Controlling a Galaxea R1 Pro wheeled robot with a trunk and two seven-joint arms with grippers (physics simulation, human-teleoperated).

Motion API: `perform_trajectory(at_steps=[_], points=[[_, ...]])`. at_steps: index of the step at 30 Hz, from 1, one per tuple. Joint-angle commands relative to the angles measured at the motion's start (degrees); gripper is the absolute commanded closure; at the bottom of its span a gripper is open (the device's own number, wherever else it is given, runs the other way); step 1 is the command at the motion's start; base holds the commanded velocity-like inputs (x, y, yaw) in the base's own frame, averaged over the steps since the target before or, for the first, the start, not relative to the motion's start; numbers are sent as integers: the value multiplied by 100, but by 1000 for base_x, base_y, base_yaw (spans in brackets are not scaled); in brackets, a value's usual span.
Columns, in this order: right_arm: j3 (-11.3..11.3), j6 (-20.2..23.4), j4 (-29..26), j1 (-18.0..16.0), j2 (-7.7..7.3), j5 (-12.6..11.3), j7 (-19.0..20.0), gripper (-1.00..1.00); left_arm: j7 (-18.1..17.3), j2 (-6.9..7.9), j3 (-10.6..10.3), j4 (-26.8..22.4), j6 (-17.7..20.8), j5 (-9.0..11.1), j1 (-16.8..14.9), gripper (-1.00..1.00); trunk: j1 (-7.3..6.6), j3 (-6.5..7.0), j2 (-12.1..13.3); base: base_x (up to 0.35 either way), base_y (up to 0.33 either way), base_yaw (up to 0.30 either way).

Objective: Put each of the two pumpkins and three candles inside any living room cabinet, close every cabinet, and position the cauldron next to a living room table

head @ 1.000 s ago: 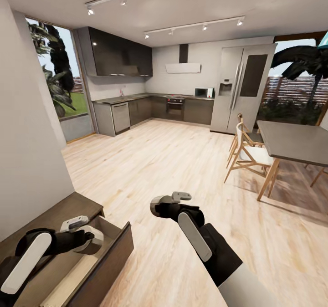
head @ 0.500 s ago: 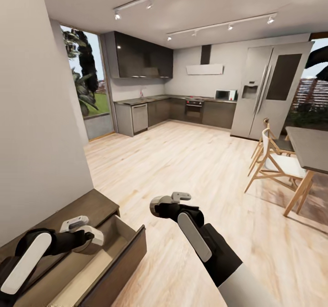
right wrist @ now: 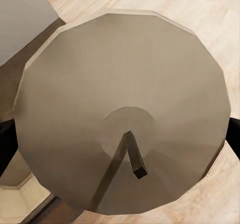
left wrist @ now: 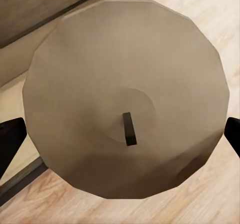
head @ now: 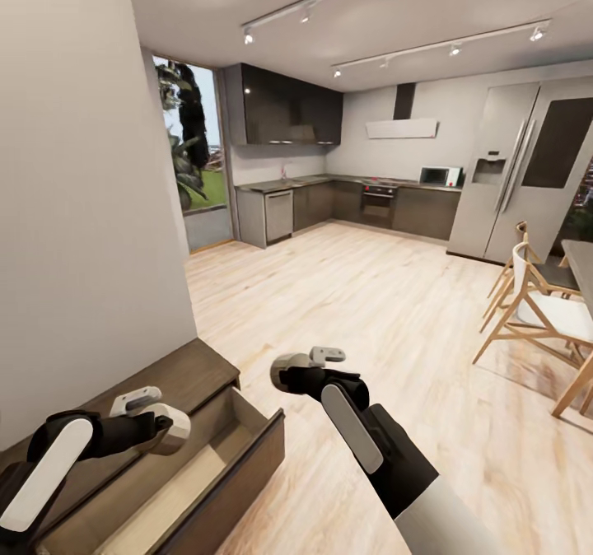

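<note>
Left arm [head: 152, 423] over open cabinet [head: 177, 464]; both hold candles [left wrist: 125, 99].

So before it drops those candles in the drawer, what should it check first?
1. Left gripper holds a candle: ok.
2. Right gripper holds a candle: ok.
3. Cabinet drawer open: ok.
4. Left candle over the drawer: ok, roughly.
5. Right candle over the drawer: not ok, it hangs over the floor beside it.
6. Room left in the drawer: cannot tell, arm hides part.

Candle [left wrist: 125, 94] perhaps hides left hand's fingertips.
</note>
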Motion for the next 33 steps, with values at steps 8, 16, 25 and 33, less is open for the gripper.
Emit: perform_trajectory(at_steps=[8, 16, 25, 33], points=[[2, 18, -10, -5, -2, -50, 225, 100, 63, 5, -15, -5, 6, 59, -5, 100, -176, 138, 318, 0, 0, 113], [7, 28, -10, -5, 0, -50, 234, 100, 63, 5, -10, -17, 6, 59, -5, 100, -220, 174, 398, 0, 0, 277], [7, 28, -9, -5, 4, -50, 240, 100, 62, 5, -33, -28, 6, 58, -5, 100, -220, 174, 398, 0, 0, 283], [7, 28, -10, -5, 5, -50, 243, 100, 68, 5, -45, -31, 6, 52, -5, 100, -220, 174, 398, 37, -41, 287]])
